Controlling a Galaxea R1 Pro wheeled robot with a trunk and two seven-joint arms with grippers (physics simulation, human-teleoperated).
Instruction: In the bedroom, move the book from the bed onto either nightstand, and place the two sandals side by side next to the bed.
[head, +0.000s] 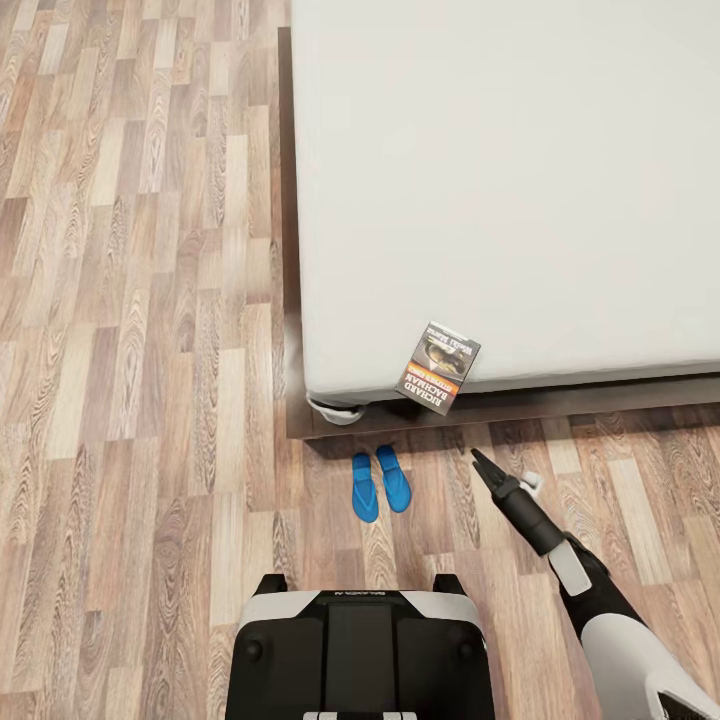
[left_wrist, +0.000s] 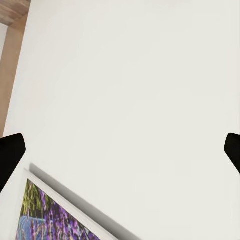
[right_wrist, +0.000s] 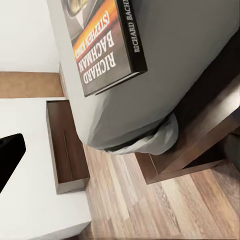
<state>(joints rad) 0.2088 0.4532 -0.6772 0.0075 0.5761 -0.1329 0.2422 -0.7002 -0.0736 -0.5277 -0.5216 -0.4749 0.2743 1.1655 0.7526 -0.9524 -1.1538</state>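
Book (head: 438, 368) overhangs the bed (head: 500, 180) edge, long axis tilted toward the floor.

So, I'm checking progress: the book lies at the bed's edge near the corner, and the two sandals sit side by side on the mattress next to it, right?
Not quite. The book does lie at the edge of the bed near the corner, but the two sandals are on the wood floor, not the mattress, side by side just off that corner. The head view shows this.

The book (head: 438, 368) overhangs the bed's (head: 500, 180) edge, sandals (head: 379, 484) below-left.
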